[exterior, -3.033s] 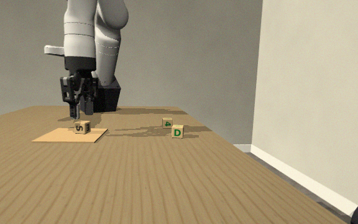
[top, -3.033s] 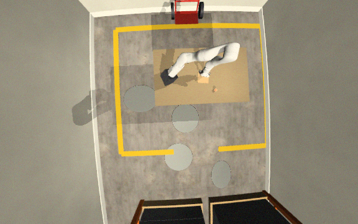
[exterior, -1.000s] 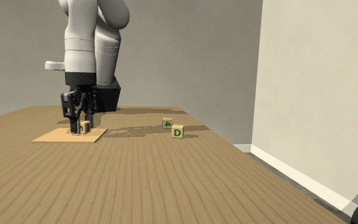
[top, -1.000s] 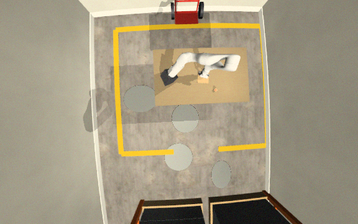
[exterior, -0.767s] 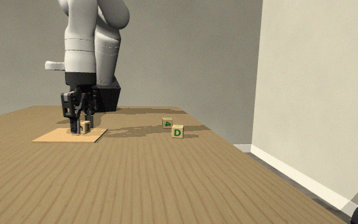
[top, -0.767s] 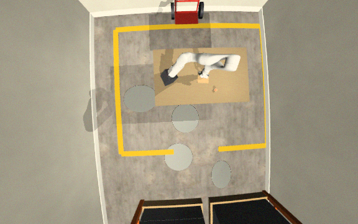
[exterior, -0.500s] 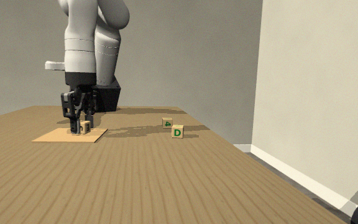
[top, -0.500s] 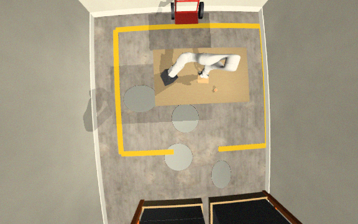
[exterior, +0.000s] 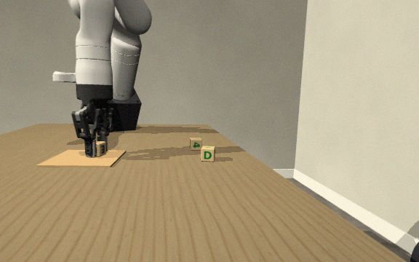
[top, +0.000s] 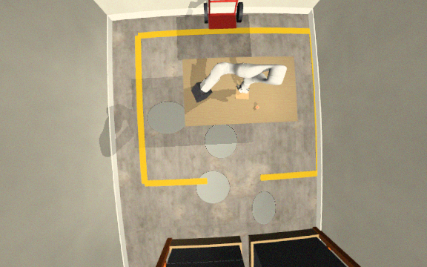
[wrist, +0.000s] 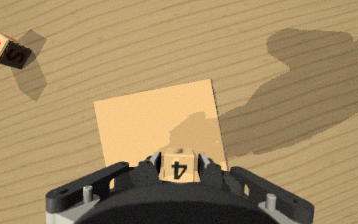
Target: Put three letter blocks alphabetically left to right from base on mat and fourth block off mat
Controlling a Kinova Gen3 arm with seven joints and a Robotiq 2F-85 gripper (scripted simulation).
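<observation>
A tan mat [exterior: 82, 158] lies on the wooden table; it also shows in the wrist view [wrist: 157, 125]. My gripper [exterior: 94, 150] is down on the mat near its edge, and its fingers stand on either side of a block with black marks [wrist: 178, 168]. That block rests on the mat and shows a black 4 on the side facing the wrist camera. The fingers are very near its two sides, with narrow gaps still showing. A block with a red K on top [wrist: 5, 48] lies off the mat. A block with a green D [exterior: 207, 153] and one with a green 4 [exterior: 196, 143] stand off the mat to the right.
The arm's black base [exterior: 124, 114] stands behind the mat. The table's right edge runs close past the green-lettered blocks. From above, the arm [top: 243, 74] covers much of the mat [top: 242, 95], and a small orange block [top: 256, 107] lies apart from it.
</observation>
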